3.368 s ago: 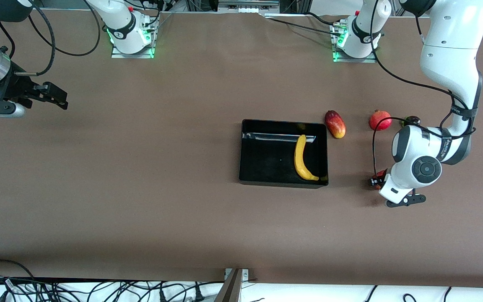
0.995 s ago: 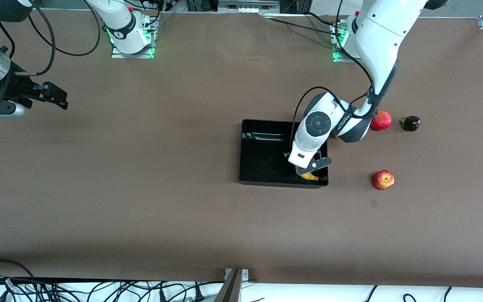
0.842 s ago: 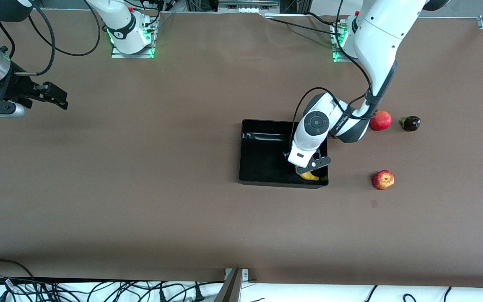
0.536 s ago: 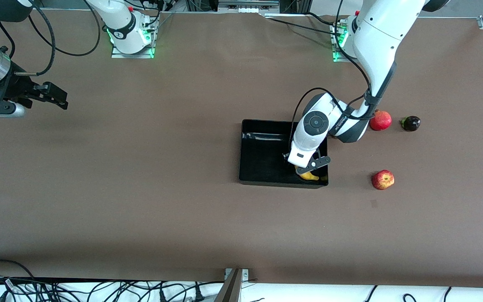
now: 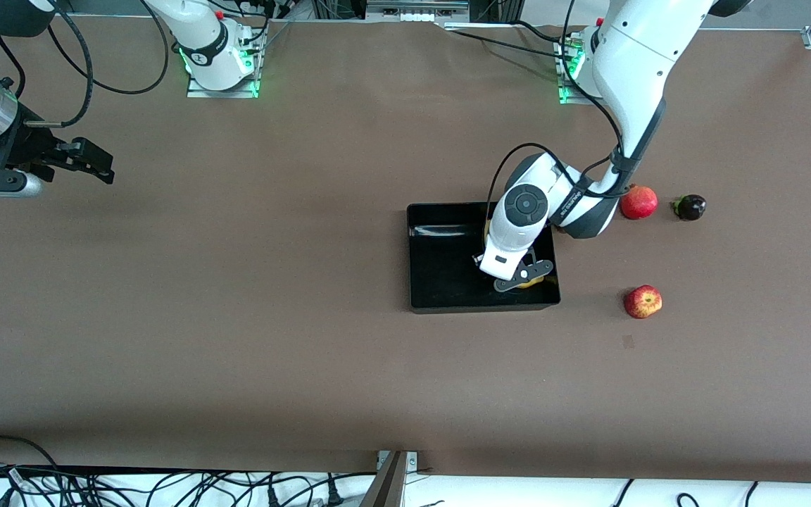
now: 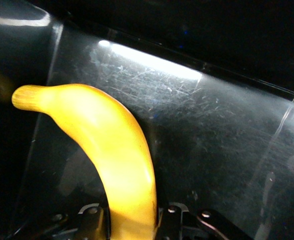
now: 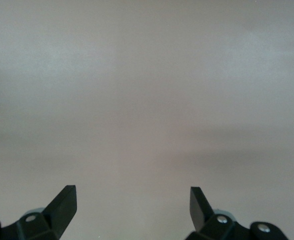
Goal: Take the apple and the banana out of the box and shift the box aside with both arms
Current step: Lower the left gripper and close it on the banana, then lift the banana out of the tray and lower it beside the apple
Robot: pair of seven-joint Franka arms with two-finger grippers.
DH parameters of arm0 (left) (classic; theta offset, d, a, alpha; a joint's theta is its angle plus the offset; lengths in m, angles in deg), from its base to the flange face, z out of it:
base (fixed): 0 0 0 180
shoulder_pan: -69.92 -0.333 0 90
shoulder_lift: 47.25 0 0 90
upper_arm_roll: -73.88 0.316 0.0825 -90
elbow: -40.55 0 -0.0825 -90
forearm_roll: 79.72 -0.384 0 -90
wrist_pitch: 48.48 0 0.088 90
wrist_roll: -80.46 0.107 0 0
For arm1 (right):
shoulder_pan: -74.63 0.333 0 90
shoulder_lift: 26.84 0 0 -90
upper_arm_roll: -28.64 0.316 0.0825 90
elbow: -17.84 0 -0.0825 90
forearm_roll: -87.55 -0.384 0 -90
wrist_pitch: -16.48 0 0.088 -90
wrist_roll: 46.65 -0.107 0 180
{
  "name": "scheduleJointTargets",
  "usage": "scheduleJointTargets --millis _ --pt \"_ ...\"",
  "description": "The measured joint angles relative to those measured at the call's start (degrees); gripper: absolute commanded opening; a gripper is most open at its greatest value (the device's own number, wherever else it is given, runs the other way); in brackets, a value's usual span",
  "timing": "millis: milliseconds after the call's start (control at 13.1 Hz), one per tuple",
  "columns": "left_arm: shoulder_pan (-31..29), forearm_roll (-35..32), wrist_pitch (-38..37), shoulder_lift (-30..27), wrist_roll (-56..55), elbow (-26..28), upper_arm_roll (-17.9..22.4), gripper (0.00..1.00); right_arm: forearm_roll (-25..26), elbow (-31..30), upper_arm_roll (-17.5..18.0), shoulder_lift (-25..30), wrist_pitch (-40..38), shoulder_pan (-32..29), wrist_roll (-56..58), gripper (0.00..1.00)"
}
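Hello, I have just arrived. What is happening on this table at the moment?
The left tool is down in the black box and shut on the banana, which is not yet out of it. The apple already lies on the table outside the box, toward the left arm's end. A pomegranate and a small dark fruit also lie there. The right tool waits open over bare table at the right arm's end.

From my seat, the left gripper (image 5: 516,280) sits inside the box (image 5: 448,282), clamped on the banana (image 6: 112,150), low walls ringing it. At its three o'clock the apple (image 5: 643,301) blocks; pomegranate (image 5: 638,202) at two. Bare table (image 5: 236,317) toward nine is passable; the right gripper (image 7: 132,205) waits there, fingers spread.
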State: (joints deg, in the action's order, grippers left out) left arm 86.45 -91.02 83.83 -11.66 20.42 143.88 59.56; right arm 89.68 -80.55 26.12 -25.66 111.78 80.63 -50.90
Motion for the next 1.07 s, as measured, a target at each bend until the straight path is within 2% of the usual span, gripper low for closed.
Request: scheduleJointTargets --millis 306,536,689,842,1072 --pt "0.0 2.4 -17.35 -3.18 2.5 -8.28 -1.17 0.0 0.0 0.0 0.0 0.0 0.0 0.0 0.0 1.0" --pt "-0.72 3.98 -34.28 -4.83 13.76 -15.68 -0.07 0.0 0.0 0.0 0.0 0.0 0.0 0.0 0.0 1.0" --pt "-2.41 4.15 -41.94 -6.04 25.96 -17.99 3.02 0.0 0.0 0.0 0.0 0.0 0.0 0.0 0.0 1.0" --pt "-6.31 4.14 -44.42 -7.17 38.44 -18.33 6.29 0.0 0.0 0.0 0.0 0.0 0.0 0.0 0.0 1.0" --pt "-10.7 4.16 -44.05 -7.88 53.6 -18.4 12.75 0.0 0.0 0.0 0.0 0.0 -0.01 0.0 0.0 1.0"
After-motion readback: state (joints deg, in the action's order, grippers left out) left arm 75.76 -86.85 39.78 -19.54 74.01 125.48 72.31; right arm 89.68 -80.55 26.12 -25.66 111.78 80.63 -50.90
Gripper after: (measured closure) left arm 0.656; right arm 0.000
